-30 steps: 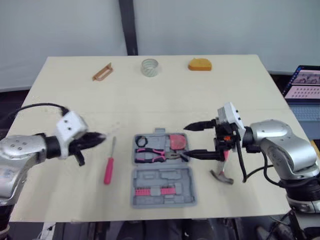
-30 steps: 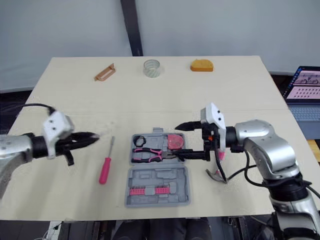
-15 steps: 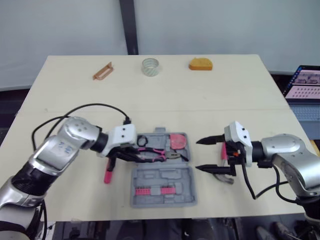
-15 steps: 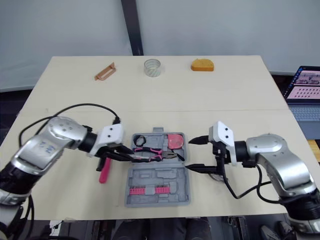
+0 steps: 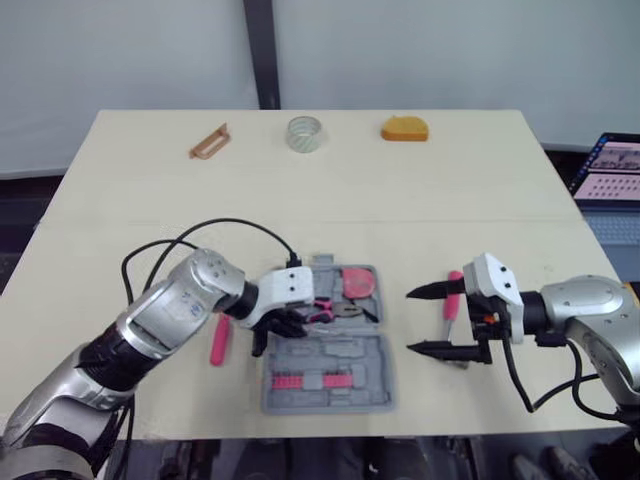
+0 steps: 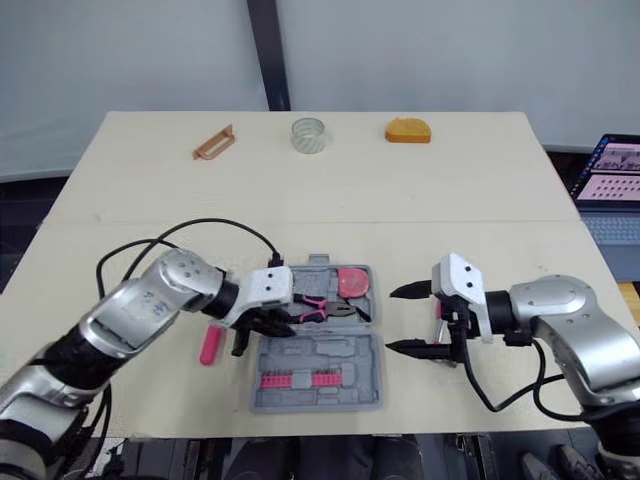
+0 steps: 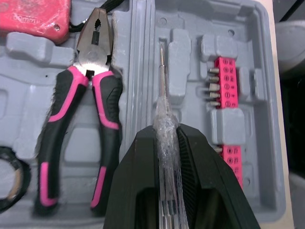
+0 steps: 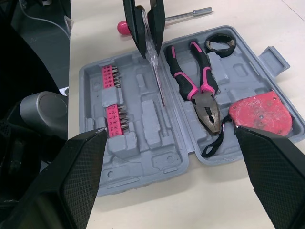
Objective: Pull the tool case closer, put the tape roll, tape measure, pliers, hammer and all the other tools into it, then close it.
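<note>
Grey plastic tool case (image 5: 335, 352) lies open and flat near the front edge of the table (image 5: 330, 200), between the two arms. The left pincer (image 7: 165, 135) is right over it, clamped on a clear-handled screwdriver (image 7: 162, 86). Look at the line of that blade: it runs along the long moulded groove beside the pink bit strip (image 7: 225, 90), so the hold looks chosen to lay the tool straight into its slot. In the other half the pliers (image 7: 90, 114) sit bedded in their recess, with the red tape measure (image 7: 33, 19) and a black tape roll (image 8: 220, 43) alongside. The right pincer (image 5: 410, 322) hangs wide open and empty just off the case's right edge, and the hammer (image 5: 454, 288) lies on the table behind its fingers, handy for the next pick, I'd say. A pink-handled screwdriver (image 5: 219, 341) lies by the left arm. A clear tape roll (image 5: 303, 133), an orange object (image 5: 404, 129) and a brown tool (image 5: 208, 142) sit well apart at the far edge, a long reach to come
</note>
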`<act>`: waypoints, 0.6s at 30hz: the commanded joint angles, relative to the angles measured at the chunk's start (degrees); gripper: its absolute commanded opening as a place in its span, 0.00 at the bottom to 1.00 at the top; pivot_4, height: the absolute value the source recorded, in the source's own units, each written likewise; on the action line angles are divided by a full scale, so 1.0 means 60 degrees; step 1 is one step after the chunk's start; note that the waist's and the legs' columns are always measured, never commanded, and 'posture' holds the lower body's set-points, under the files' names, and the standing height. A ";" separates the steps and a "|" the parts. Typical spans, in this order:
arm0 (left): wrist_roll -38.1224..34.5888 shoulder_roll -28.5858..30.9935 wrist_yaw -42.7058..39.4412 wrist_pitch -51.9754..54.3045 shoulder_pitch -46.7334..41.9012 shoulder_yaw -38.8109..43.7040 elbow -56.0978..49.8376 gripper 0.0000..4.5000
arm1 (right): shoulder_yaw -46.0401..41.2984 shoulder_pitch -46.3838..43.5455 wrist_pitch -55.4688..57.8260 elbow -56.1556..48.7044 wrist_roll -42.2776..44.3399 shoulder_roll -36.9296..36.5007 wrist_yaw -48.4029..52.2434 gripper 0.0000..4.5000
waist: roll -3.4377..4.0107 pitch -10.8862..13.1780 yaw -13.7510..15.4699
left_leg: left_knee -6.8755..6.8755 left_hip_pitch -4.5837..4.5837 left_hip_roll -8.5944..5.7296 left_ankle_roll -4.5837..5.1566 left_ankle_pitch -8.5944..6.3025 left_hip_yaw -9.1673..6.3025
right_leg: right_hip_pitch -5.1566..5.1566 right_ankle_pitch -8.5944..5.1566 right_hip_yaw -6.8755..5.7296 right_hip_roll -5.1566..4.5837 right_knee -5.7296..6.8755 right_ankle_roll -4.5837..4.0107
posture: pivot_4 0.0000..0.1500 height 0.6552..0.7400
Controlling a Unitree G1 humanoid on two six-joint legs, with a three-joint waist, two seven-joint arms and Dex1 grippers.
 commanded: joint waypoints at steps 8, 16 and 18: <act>0.0117 -0.0446 0.0647 0.0742 -0.0011 -0.0548 -0.0761 0.02 | -0.0208 -0.0168 -0.0065 -0.0250 0.0181 -0.0260 0.0306 1.00 | -0.0001 0.0000 0.0003 | 0.0003 0.0001 0.0000 0.0000 0.0000 -0.0001 | 0.0002 0.0001 0.0001 0.0000 0.0003 -0.0001 | 1.00 1.00; 0.0150 -0.0681 0.1102 0.1006 0.0110 -0.0651 -0.0850 0.02 | -0.0204 -0.0184 -0.0041 -0.0252 0.0168 -0.0279 0.0312 1.00 | -0.0001 0.0000 0.0007 | 0.0005 0.0002 0.0000 0.0001 0.0001 -0.0002 | 0.0005 0.0001 0.0001 0.0000 0.0003 -0.0001 | 1.00 1.00; 0.0135 -0.0719 0.1148 0.1035 0.0124 -0.0673 -0.0842 0.02 | -0.0202 -0.0206 -0.0051 -0.0229 0.0160 -0.0286 0.0325 1.00 | -0.0001 0.0000 0.0006 | 0.0007 0.0001 0.0000 0.0001 0.0001 -0.0003 | 0.0005 0.0001 0.0001 0.0000 0.0003 -0.0002 | 1.00 1.00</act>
